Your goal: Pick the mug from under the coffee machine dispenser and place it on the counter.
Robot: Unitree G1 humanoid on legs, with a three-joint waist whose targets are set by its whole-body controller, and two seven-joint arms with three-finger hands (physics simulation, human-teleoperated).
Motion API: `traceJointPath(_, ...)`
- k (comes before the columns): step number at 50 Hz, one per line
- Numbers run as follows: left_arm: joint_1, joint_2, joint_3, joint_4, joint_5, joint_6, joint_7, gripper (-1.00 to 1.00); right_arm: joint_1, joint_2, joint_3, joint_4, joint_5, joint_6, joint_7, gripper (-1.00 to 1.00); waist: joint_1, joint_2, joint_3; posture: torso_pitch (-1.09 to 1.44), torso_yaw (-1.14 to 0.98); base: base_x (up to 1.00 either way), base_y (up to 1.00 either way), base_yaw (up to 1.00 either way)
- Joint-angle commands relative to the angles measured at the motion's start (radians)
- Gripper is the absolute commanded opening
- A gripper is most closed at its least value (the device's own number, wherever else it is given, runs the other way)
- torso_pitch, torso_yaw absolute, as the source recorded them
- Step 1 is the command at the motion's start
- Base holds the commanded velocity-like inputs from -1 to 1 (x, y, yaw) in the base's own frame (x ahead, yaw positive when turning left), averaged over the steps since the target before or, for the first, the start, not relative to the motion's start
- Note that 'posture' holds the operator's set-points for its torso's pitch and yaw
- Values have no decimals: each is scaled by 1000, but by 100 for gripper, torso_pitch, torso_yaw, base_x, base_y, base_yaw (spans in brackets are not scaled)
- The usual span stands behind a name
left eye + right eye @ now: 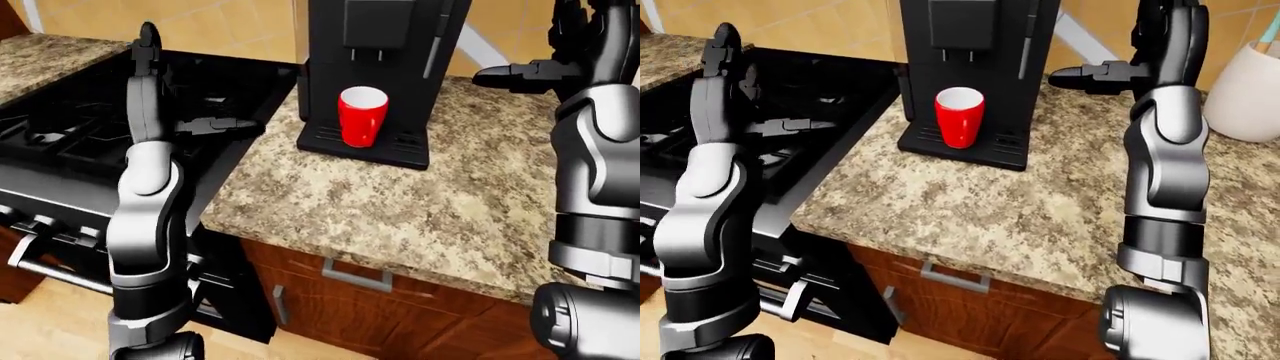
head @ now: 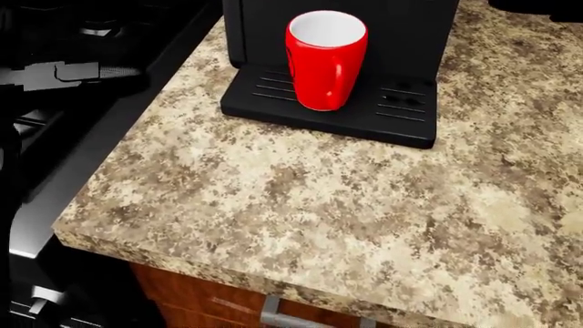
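Standing upright on the coffee machine's (image 1: 375, 67) drip tray (image 2: 383, 119), the red mug (image 2: 325, 58) was untouched; both hands (image 1: 215, 125) (image 1: 1090, 75) hovered open-fingered.

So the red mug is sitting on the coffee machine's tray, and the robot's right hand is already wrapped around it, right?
Not quite. The red mug does sit on the coffee machine tray, but the right hand isn't around it. The right-eye view shows that hand raised to the right of the machine, fingers open, well apart from the mug.
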Motion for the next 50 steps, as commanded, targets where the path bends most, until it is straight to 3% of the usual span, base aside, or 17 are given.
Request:
traceJointPath(1, -34, 1, 3, -47, -2, -7, 10, 100, -36, -18, -12, -31, 1, -25, -2, 100, 0, -3, -30, 0, 0, 0, 0, 0)
traceJointPath(24, -22, -194, -144, -39, 75, 56, 6, 100, -38, -22, -14, -34, 8, -16, -1, 100, 3, -18, -34, 0, 0, 0, 0, 0)
traceJointPath(35, -28, -284, -171, -15, 35, 135, 44, 100, -44, -26, -13, -30, 8, -11, -2, 100, 5, -27, -35, 0, 0, 0, 0, 0)
traceJointPath(50, -63, -347, -211, 19, 55, 136, 123, 100, -43, -27, -13, -24, 7, -16, -3, 100, 10, -39, -33, 0, 0, 0, 0, 0)
